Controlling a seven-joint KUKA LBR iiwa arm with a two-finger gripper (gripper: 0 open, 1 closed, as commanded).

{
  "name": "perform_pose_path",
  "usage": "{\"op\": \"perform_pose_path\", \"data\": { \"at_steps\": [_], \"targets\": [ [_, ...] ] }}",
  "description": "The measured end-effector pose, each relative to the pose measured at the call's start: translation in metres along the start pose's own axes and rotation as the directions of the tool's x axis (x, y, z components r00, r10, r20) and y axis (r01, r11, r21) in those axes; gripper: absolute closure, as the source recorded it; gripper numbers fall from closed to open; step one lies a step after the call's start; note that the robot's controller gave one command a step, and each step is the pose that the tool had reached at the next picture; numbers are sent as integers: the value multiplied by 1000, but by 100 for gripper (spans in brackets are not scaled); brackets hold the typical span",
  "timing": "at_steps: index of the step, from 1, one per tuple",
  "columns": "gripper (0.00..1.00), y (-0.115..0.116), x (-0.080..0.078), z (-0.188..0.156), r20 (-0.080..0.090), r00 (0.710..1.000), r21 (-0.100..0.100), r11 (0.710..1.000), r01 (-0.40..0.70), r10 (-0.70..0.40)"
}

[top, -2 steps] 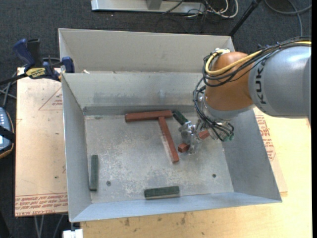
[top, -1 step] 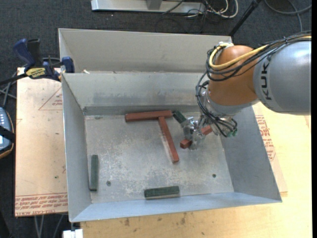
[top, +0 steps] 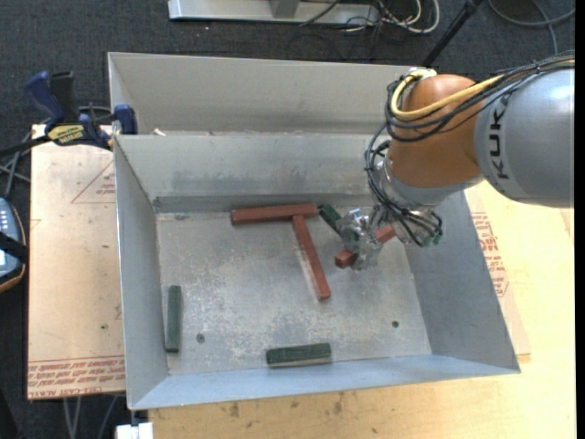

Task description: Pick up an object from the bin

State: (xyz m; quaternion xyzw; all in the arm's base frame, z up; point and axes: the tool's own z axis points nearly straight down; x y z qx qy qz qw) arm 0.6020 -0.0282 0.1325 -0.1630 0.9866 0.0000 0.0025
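Observation:
My gripper is low in the right middle of the bin, under the orange wrist cover. A short red-brown bar lies slanted right at it, one end sticking out to the lower left and the other to the upper right of the gripper. A small dark green piece lies just to the gripper's upper left. Left of that sits a red-brown T-shaped piece, its stem running down towards the bin's middle.
A dark green bar lies along the left wall. Another dark green bar lies near the front wall. The arm and its cables reach in from the right over the bin's right wall.

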Motion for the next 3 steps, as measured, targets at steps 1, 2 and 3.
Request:
{"op": "perform_pose_path", "data": {
  "at_steps": [1, 2, 3],
  "targets": [
    [100, 0, 0, -11, -2, 1000, -1, 1000, 0, 0],
    [100, 1, 0, -28, -2, 1000, -1, 1000, -1, 1],
    [100, 1, -1, -38, 1, 1000, 0, 1000, -1, 1]
  ]
}}
